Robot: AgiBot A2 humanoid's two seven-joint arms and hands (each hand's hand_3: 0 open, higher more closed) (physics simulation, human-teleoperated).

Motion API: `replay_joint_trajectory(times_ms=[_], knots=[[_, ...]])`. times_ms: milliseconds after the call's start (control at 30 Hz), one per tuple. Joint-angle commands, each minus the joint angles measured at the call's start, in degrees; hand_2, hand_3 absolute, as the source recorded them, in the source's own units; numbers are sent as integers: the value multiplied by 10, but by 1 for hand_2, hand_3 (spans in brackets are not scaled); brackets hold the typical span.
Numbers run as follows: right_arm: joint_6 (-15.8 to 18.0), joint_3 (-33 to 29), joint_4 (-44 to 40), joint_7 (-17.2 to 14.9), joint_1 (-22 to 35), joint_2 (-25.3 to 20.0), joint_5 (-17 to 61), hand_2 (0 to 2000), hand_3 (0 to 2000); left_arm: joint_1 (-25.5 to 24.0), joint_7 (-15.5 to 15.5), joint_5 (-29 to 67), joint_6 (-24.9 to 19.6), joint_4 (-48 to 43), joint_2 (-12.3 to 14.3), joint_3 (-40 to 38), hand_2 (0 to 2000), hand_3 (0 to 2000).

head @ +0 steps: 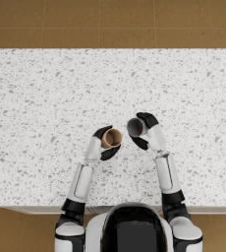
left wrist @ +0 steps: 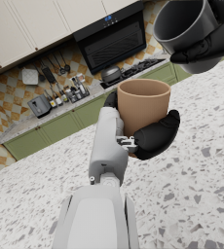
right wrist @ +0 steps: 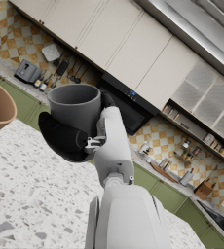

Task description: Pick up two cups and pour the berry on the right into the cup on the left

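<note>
Fingers [left wrist: 155, 138] of left hand [head: 105, 145] wrapped around tan cup [head: 111, 138], held upright above bench [head: 36, 98] as receiver. Right hand [head: 145, 130] gripping grey cup [head: 135, 127], tipped mouth-first toward tan cup, presumably for pouring. Berry visible inside grey cup.

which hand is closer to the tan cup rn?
Left. The left hand holds the tan cup; the right hand is beside it, apart, holding the tilted grey cup.
</note>
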Motion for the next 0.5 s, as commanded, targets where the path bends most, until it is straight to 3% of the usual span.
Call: replay_joint_trajectory(times_ms=[33,500], knots=[[0,5,4,0,37,-15,18,2000,1280,10,0,0,0,12,6,4,2000,1280],[4,44,32,1,55,-31,276,2000,1280,11,0,1,-1,25,19,2,2000,1280]])
